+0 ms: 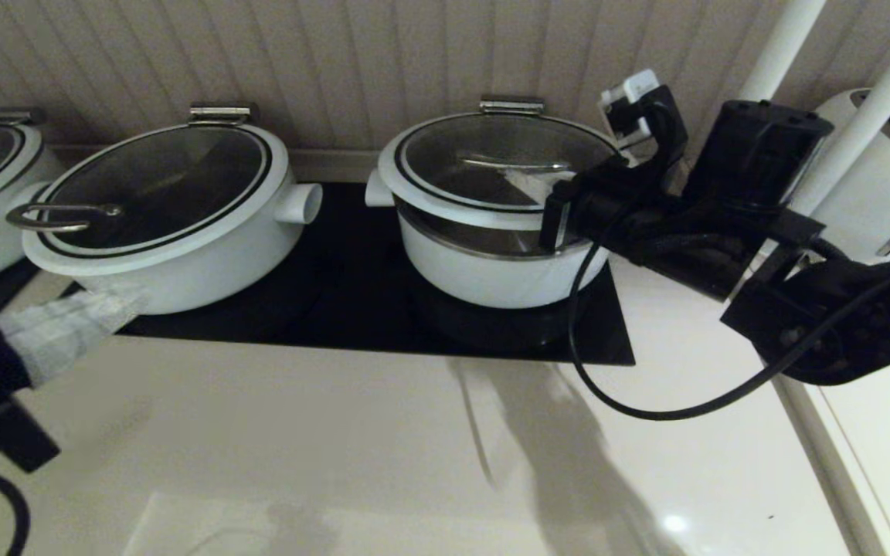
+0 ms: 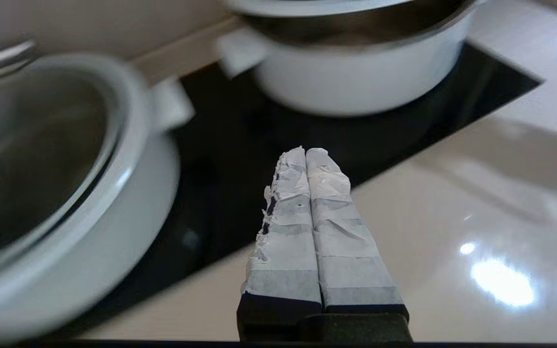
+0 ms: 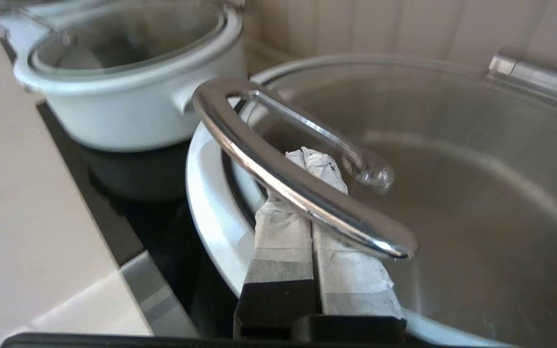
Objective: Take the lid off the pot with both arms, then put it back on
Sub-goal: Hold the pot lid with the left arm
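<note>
The pale glossy surface [image 1: 383, 448] carries a black cooktop panel [image 1: 352, 301] against a ribbed beige wall [image 1: 337, 54]. On the panel stands the pot [image 1: 491, 270], its lid [image 1: 484, 166] raised and tilted above the steel rim. The right hand [image 3: 315, 157], its taped fingers pressed together, reaches under the lid's steel bar handle [image 3: 288, 179] and bears it up. The left hand [image 2: 305, 153], fingers closed on nothing, hovers low beside the wider pot [image 1: 174, 232], near the panel's front edge. A white toaster [image 1: 878, 185] stands at the far right.
</note>
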